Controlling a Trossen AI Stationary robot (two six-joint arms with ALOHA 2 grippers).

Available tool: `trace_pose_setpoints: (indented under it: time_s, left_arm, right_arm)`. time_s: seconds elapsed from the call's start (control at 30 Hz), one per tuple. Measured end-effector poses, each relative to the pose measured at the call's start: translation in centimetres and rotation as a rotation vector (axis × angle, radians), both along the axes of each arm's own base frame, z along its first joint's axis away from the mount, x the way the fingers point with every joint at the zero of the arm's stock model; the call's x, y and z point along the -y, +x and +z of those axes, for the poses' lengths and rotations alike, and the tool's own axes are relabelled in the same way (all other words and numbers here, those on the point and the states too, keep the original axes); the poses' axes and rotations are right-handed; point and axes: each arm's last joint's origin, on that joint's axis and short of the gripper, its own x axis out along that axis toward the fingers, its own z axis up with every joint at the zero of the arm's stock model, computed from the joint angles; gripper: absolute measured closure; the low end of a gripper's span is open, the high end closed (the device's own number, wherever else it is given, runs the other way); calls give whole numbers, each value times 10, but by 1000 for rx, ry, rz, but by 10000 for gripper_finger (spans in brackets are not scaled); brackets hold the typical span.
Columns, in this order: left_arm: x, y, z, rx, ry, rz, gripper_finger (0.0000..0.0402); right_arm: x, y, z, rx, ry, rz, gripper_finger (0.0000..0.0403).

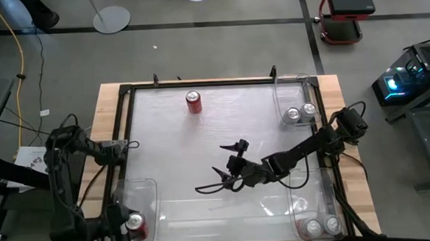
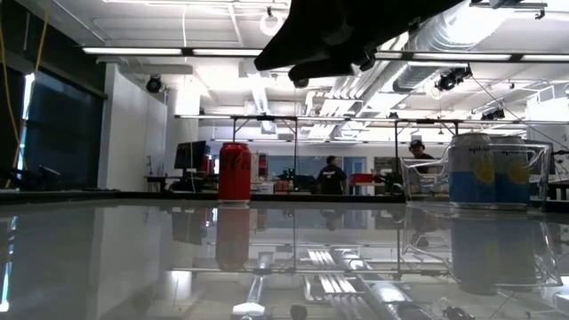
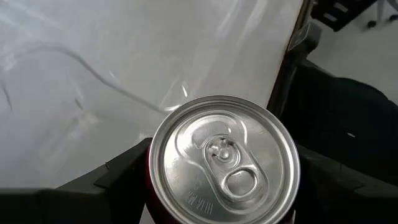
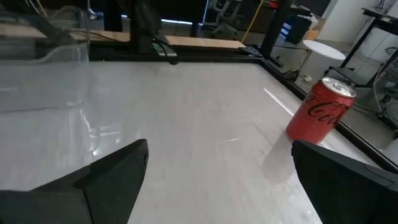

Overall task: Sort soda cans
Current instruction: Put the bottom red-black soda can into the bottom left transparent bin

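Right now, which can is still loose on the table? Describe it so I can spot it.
Start at the table's far edge in the high view. The red can stands there upright and alone. Every other can sits inside a corner bin or is at the left gripper; this one has bare surface all around it.

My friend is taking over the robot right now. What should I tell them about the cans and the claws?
Left gripper: at the near left corner, fingers around a red can at the clear bin there. I cannot tell whether it has been placed or what the gripper is about to do with it.
Right gripper: open, empty, above mid-table, pointing towards the other red can.
Done: two silver cans in the far right bin, two more in the near right bin.
Left: the red can standing alone near the far edge probably belongs with the one at the left gripper.
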Motion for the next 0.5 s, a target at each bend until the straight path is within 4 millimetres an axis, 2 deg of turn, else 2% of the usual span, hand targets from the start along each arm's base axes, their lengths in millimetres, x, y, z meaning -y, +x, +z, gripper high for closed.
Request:
trace_pose_setpoints:
  time_s: [0.13, 0.27, 0.5]
  left_arm:
    - [6, -2, -9, -6, -13, 34, 103]
    - [6, 2, -8, 46, 21, 21, 103]
    - [-10, 17, -2, 121, 205, -10, 103]
  right_arm:
    - [2, 2, 2, 13, 2, 4, 18]
    - [4, 3, 3, 21, 10, 21, 18]
    - [3, 3, 3, 14, 9, 45, 18]
